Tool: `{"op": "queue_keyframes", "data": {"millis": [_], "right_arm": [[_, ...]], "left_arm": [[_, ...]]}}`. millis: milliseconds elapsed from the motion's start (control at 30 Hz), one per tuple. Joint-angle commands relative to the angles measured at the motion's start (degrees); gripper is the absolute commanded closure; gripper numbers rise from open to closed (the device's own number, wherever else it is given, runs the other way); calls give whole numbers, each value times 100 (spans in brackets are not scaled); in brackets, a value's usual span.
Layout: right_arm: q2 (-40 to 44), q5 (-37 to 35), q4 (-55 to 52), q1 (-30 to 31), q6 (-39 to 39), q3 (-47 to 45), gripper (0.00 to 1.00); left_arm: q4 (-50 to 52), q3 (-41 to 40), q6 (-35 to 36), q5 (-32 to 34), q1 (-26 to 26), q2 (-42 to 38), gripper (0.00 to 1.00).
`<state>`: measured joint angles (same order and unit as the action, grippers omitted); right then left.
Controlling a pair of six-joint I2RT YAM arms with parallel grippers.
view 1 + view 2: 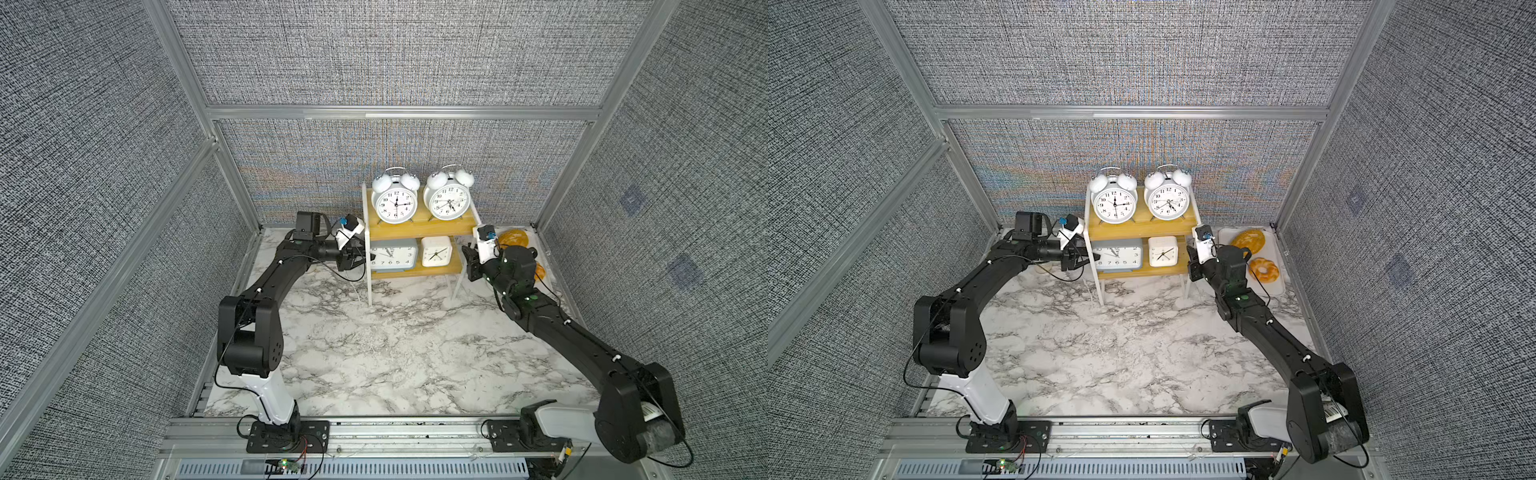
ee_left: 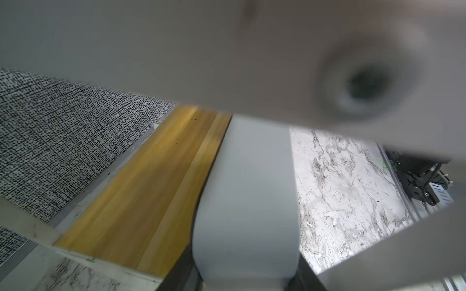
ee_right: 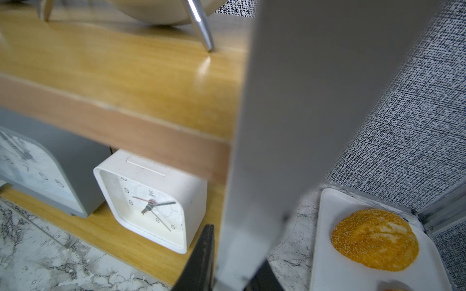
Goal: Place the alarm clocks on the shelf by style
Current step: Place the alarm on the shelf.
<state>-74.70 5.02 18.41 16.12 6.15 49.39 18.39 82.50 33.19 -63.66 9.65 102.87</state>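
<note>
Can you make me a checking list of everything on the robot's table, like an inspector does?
Surface: white marble-pattern table.
Job's things: two twin-bell clocks on the shelf top board; grey-blue clock and small white clock on the lower board.
Clutter: white tray with two breads, beside the shelf.
Grippers: left gripper seems to have fingers closed on the grey-blue clock, right gripper on a shelf post.
Cables: black cable loops by the left arm's base.
Surroundings: grey woven walls, aluminium frame.

the shelf (image 1: 419,230) has glossy yellow wooden boards; the table (image 1: 395,353) looks smooth, marble-patterned.
</note>
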Motion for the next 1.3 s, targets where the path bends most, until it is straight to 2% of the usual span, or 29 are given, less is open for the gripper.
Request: {"op": "queue_keyframes", "data": {"millis": [0,233,433,633,700,833,900,1267], "right_arm": [[-7,-1,-13,-3,-18,65,77],[-10,1,-48,-1,-14,78,77],[-20,8,-51,0,-9,93,77],[-26,0,-75,5,-8,103,77],[-33,0,-75,5,-9,98,77],[-43,-7,-73,5,-2,106,77],[-57,-1,-75,5,-8,106,77],[-71,1,-75,5,-9,115,77]], "left_arm": [[-336,-70,-182,-62,-6,18,84],[-1212,-399,-708,39,2,17,83],[-1276,-366,-735,-90,15,119,82],[-1268,-322,-730,-173,11,146,77],[-1235,-311,-705,-169,11,131,73],[-1211,-338,-700,-105,11,53,52],[-1207,-348,-699,-86,13,27,45],[-916,-239,-556,27,12,-8,37]]}}
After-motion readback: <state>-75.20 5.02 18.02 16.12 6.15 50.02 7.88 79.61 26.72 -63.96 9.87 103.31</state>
